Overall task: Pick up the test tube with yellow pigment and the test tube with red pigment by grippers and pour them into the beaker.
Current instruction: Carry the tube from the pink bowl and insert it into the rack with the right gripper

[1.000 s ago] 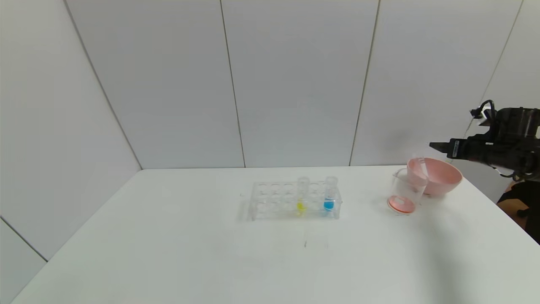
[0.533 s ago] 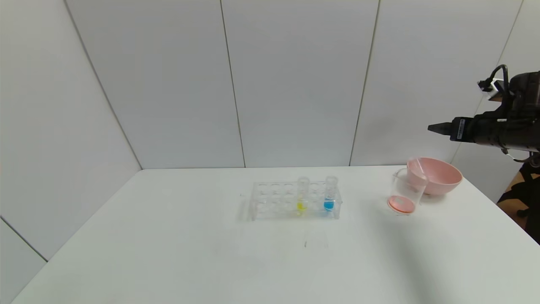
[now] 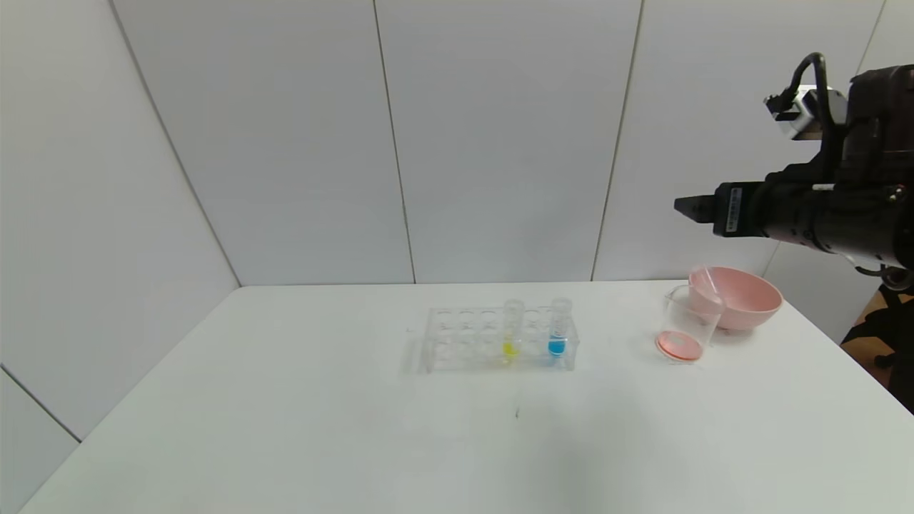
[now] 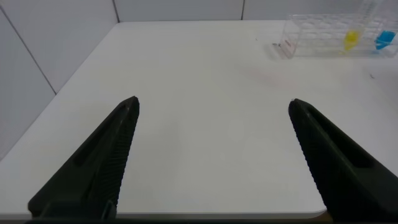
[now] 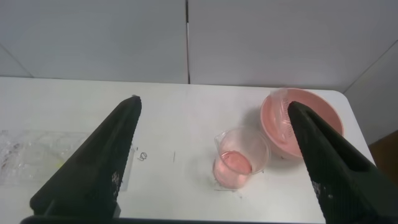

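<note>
The test tube with yellow pigment (image 3: 510,335) (image 4: 352,38) stands upright in the clear rack (image 3: 471,350) at mid-table. The beaker (image 3: 685,325) (image 5: 239,158) holds pink-red liquid at its bottom. Behind it, the test tube with red pigment (image 3: 707,282) (image 5: 287,121) leans inside the pink bowl and looks clear. My right gripper (image 3: 685,205) (image 5: 214,104) hangs open and empty, high above the beaker and bowl. My left gripper (image 4: 212,104) is open and empty over the table's near left part, far from the rack.
A tube with blue liquid (image 3: 558,332) (image 4: 384,38) stands in the rack to the right of the yellow one. The pink bowl (image 3: 750,303) (image 5: 273,112) sits at the table's back right, touching the beaker. White walls close in the table's back and left.
My right gripper has risen well above the bowl and shifted left toward the beaker, its jaws spreading a little wider. The tube stays in the bowl.
</note>
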